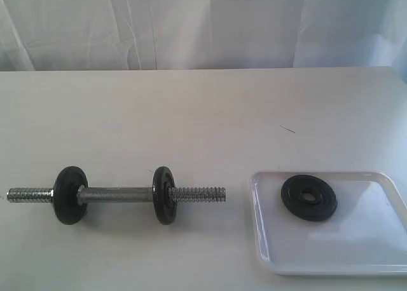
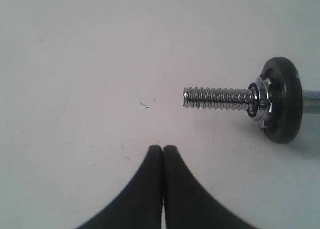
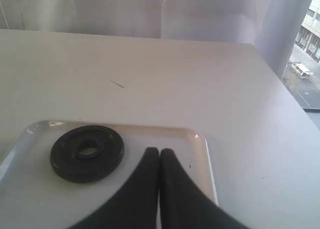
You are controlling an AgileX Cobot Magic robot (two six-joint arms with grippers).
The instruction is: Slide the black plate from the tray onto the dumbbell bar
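Right gripper (image 3: 159,152) & left gripper (image 2: 163,149) pinched shut, empty; black plate (image 1: 309,197) lies flat in tray (image 1: 381,253), so rim grasp may slip, & unsecured dumbbell bar (image 1: 197,193) may roll during threading

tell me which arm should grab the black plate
Right: the right gripper has the tray and black plate just ahead of it, while the left gripper faces the threaded end of the dumbbell bar.

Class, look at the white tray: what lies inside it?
The black plate lies flat in the tray, off-centre, nearer the dumbbell bar. The tray floor beneath it is covered, so unseen.
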